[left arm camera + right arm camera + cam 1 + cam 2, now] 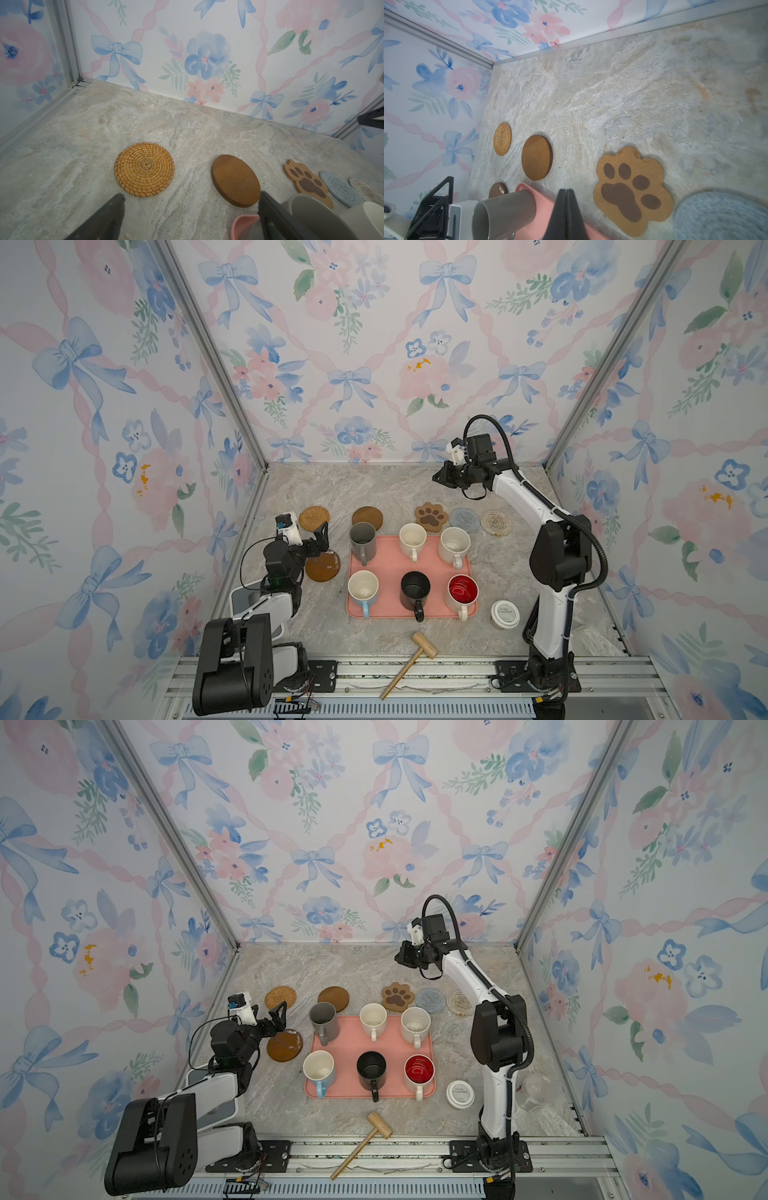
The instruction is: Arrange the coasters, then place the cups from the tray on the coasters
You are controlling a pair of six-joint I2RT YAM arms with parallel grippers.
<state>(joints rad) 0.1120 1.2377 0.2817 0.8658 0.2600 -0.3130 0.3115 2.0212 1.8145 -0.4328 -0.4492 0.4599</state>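
On the large flat pink tray (390,562) we see handled cups standing upright: grey mug (363,539), cream mug (412,540), speckled white mug (454,545) along 12 o'clock; blue-sided mug (363,591), black mug (414,591), red-lined mug (462,592) along 6 o'clock. Past its 12 o'clock rim lie tan rattan round (314,518), brown wooden round (367,516), brown paw-shaped mat (431,516), grey-blue woven round (464,520) and cream woven round (495,523); a second wooden round (326,570) lies at 9 o'clock. Our left gripper (325,538), jaws wide apart and empty, hangs beside that one; our right gripper (437,477), jaws pressed together, hangs high toward 1 o'clock.
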